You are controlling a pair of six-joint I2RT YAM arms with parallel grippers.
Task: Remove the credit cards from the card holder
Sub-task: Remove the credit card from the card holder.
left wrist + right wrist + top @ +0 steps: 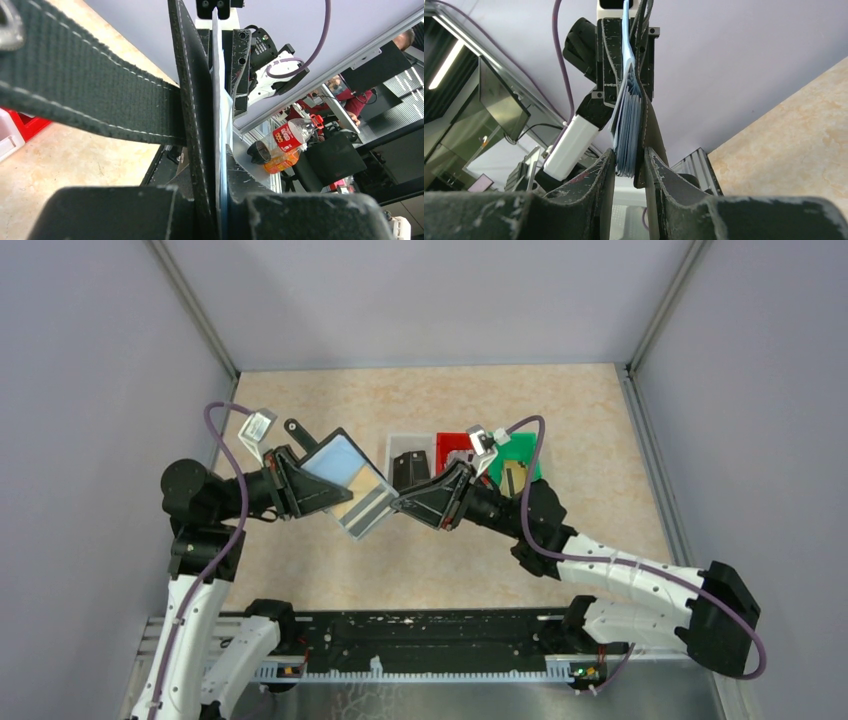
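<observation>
Scuffed left gripper fingers clamped tight on the black card holder, raised above the table, grey-blue slots showing, a striped credit card protruding; the right gripper pinched the holder's layered edge. A bottle bore a red label, unreadable.

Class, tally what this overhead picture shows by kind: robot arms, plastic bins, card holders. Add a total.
Robot arms: 2, left arm, right arm
Plastic bins: 3, white bin, red bin, green bin
Card holder: 1
Total: 6
</observation>
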